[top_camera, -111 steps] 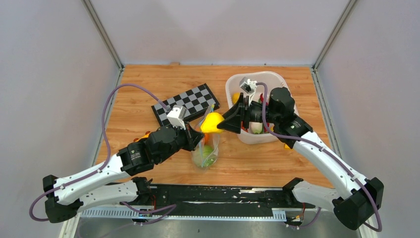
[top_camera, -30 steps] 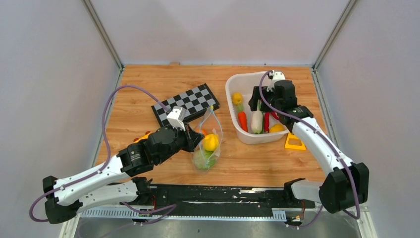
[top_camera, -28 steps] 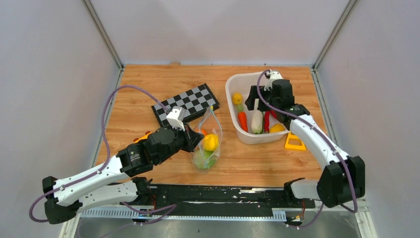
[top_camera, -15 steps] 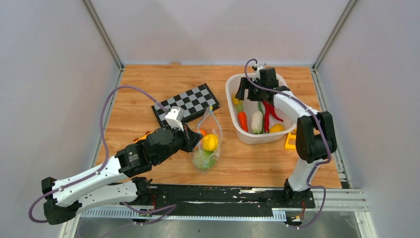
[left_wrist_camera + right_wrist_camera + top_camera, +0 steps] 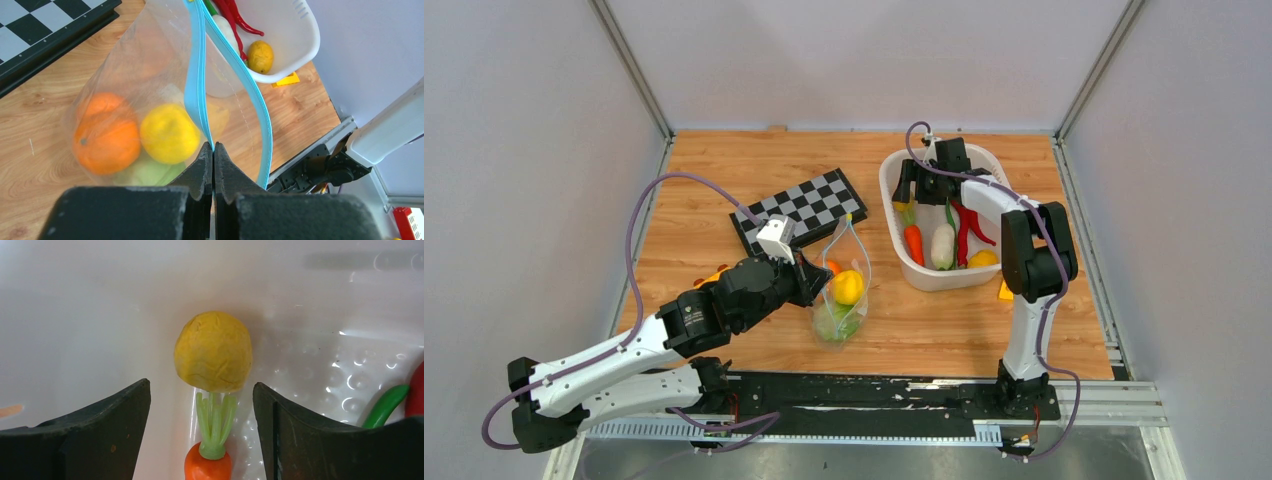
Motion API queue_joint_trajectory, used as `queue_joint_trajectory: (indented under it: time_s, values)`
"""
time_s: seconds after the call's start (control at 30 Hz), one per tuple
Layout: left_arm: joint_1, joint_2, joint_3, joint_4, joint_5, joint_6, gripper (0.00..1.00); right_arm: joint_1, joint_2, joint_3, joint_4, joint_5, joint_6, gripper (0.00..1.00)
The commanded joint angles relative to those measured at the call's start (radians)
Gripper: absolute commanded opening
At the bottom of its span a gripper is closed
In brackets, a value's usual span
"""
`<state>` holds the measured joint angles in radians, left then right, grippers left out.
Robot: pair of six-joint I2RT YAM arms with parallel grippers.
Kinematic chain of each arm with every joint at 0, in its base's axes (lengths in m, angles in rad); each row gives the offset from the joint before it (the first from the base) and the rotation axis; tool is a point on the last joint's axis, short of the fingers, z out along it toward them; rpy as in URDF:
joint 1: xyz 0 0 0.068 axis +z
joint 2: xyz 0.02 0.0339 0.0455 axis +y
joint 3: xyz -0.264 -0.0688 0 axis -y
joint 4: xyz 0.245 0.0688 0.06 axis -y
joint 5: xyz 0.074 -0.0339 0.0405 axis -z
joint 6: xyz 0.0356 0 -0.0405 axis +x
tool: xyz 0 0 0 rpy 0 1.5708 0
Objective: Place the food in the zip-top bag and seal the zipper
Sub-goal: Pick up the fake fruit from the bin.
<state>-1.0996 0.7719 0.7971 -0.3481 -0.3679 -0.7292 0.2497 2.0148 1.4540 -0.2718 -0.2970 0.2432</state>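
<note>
Yellow fruit (image 5: 169,133) that hung over the mouth of the zip-top bag (image 5: 844,285) a few seconds ago now lies inside it, beside the orange (image 5: 106,137) and over the green cabbage (image 5: 145,172). The right arm has since swung back and reached deep into the white basket (image 5: 887,200). The bag stands on the tabletop (image 5: 704,170) just in front of the chessboard (image 5: 804,205). It is held up by the left claw (image 5: 213,155), which is clenched on the zipper (image 5: 197,90) partway along one side of the mouth. The two teal strips stand apart there and come together only farther along, so the opening narrows. Another dropped piece could catch on a strip and roll off onto the wood. That single pinch carries the loaded bag, and if the thin plastic slides through it, the bag would likely slump and spill. Over at the basket, the right claw (image 5: 201,390) is spread wide and grips nothing. Its fingers stand on either side of a round yellow fruit (image 5: 213,351) that sits against the basket's far wall. The carrot (image 5: 207,465) points its green top right at that fruit, touching or nearly so. Closing too low could therefore catch the leaves along with the fruit, or instead of it. The fruit is round and smooth, so an off-centre squeeze may squirt it along the wall, and a finger driven farther in could jam against the plastic. A white radish (image 5: 942,245) and the red peppers (image 5: 967,225) lie farther along in the basket, still to be bagged.
</note>
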Motion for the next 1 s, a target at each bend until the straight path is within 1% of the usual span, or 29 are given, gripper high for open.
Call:
queue_joint_trajectory:
  time_s: [0.0,0.07,0.2,0.33,0.4,0.5,0.73,0.97]
  values:
    - [-0.003,-0.003,0.024,0.013,-0.008,0.010,0.00,-0.005,0.015,0.012,0.085,-0.018,-0.007,0.73]
    - [-0.003,-0.002,0.026,0.014,-0.003,0.011,0.00,-0.007,0.020,-0.002,0.100,0.005,-0.005,0.68]
    - [-0.003,-0.002,0.030,0.010,0.005,0.013,0.00,-0.017,0.031,-0.001,0.107,-0.014,0.011,0.64]
    - [-0.003,-0.004,0.027,0.011,0.014,0.010,0.00,-0.022,0.012,-0.010,0.118,-0.029,0.017,0.54]
    - [-0.003,-0.005,0.024,0.013,0.017,0.009,0.00,-0.023,0.007,-0.012,0.106,-0.024,0.019,0.45]
    - [-0.004,-0.010,0.024,0.011,0.017,0.012,0.00,-0.024,-0.015,-0.040,0.108,-0.012,0.026,0.40]
    - [-0.004,-0.014,0.023,0.008,0.013,0.017,0.00,-0.040,-0.131,-0.153,0.128,0.090,0.027,0.38]
    - [-0.003,-0.012,0.017,0.011,0.011,0.019,0.00,-0.050,-0.229,-0.229,0.114,0.110,-0.001,0.38]
